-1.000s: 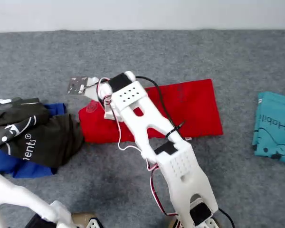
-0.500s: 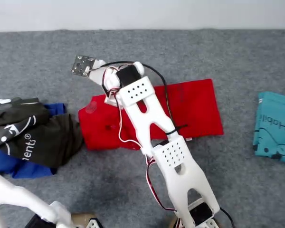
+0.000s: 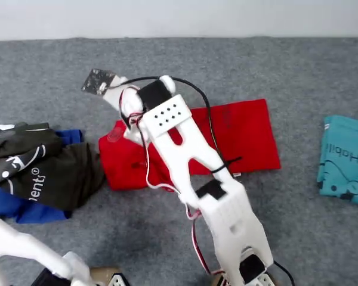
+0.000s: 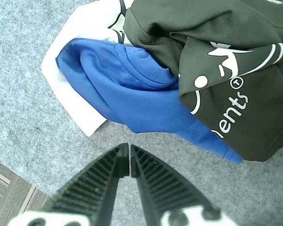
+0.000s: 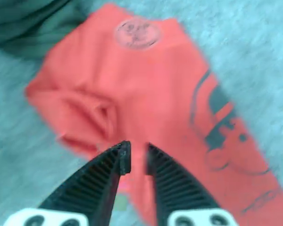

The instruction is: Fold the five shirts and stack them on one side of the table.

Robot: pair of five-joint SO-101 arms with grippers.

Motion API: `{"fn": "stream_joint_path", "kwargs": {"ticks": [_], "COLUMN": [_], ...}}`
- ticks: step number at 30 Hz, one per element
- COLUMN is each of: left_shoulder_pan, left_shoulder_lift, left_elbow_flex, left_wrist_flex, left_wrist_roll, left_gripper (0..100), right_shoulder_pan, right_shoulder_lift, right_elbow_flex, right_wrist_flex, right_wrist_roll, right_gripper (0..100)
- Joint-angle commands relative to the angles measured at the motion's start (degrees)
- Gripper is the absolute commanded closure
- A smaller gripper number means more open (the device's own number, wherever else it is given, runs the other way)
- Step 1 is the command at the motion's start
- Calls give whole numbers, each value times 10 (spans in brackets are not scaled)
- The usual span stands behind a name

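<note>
Right claw (image 5: 137,159): parted by a narrow gap, nothing between its fingers, poised over the rumpled end of the red shirt (image 5: 146,89).
Left claw (image 4: 129,157): fingers pressed together, holding nothing, above the grey bench (image 4: 33,127) just beside the blue shirt (image 4: 132,94).
Red shirt: folded, lying mid-bench.
Pile: dark shirt (image 3: 53,167) on the blue shirt, white shirt (image 4: 70,99) beneath, at one side.
Teal shirt (image 3: 343,161): folded, at the opposite side.

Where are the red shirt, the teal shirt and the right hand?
red shirt (image 3: 244,134), high view, on the uncovered end of the cloth.
teal shirt (image 3: 343,158), high view, on the middle of the folded cloth.
right hand (image 5: 137,153), right wrist view, midway between its fingertips.
</note>
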Motion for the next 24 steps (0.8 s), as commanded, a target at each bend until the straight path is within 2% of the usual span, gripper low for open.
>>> {"fn": "stream_joint_path", "kwargs": {"ticks": [1, 7, 21, 24], "left_shoulder_pan": [2, 2, 2, 2], "left_shoulder_lift": [-18, -18, -18, -18], "left_elbow_flex": [-2, -2, -2, -2], "left_wrist_flex": [-13, -14, -14, -14], "left_wrist_roll": [-3, -3, -3, -3], "left_gripper": [986, 986, 986, 986], "right_shoulder_pan": [-25, -41, -64, -64], "right_shoulder_lift": [-126, -132, -7, 7], "right_elbow_flex": [130, 205, 203, 203], "right_wrist_flex": [23, 10, -31, -31], "right_wrist_roll": [-29, -57, -58, -53], "right_gripper": [798, 789, 790, 846]}}
